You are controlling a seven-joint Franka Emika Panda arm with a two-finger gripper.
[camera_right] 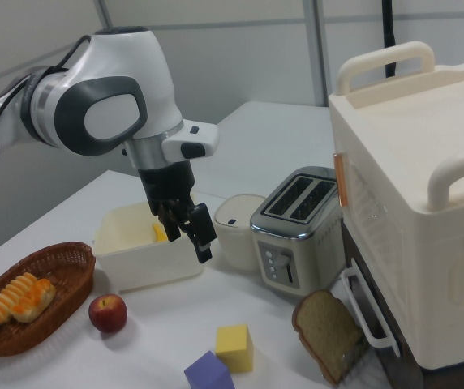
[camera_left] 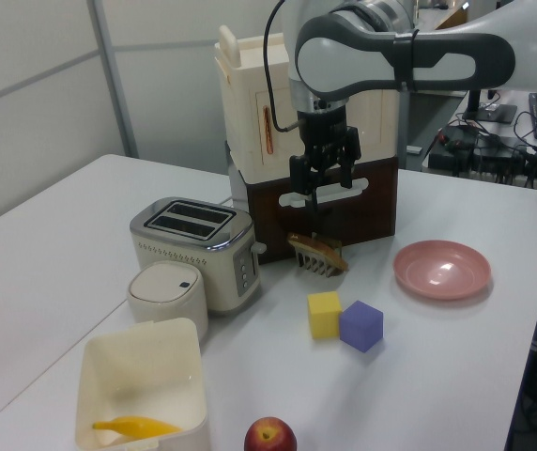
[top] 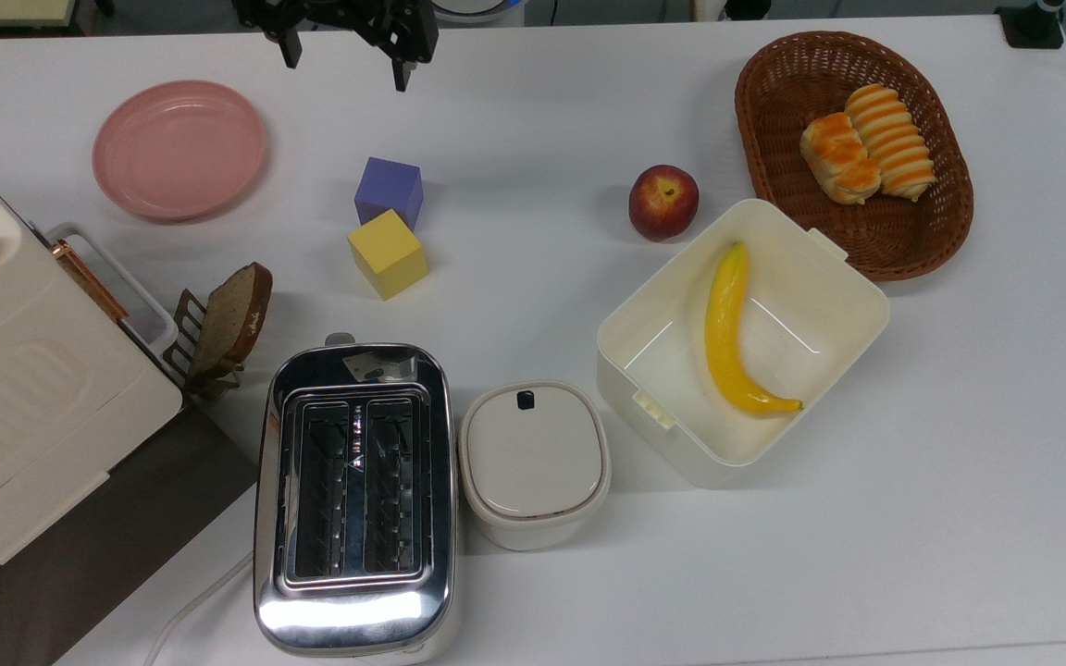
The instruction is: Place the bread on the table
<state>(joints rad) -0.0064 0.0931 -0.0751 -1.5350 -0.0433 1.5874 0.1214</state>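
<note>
1. White tabletop [top: 533,111] carries everything, with grey wall panels behind it, and the gripper [top: 348,51] hangs above its far edge in the top view, fingers spread and holding nothing.
2. In the left view the gripper [camera_left: 325,174] hovers over the toast slice [camera_left: 317,254] in its small rack, near the yellow block [top: 388,252] and purple block [top: 389,191].
3. The bread [top: 839,157] lies in the brown wicker basket [top: 774,69] at the top view's far right, touching the longer striped roll [top: 893,140] beside it, well apart from the gripper.
4. To do this step well, I judge the arm should cross over the peach [top: 663,202], come down on the shorter lumpy roll across its width, and close gently, since it looks soft, without catching the striped roll.
5. Bare tabletop near the basket would suit the drop.
6. Elsewhere stand a pink plate [top: 179,149], a toaster [top: 354,495], a lidded pot [top: 534,462], a cream tub [top: 829,277] holding a banana [top: 727,328], and a large cream case [camera_right: 410,203].
</note>
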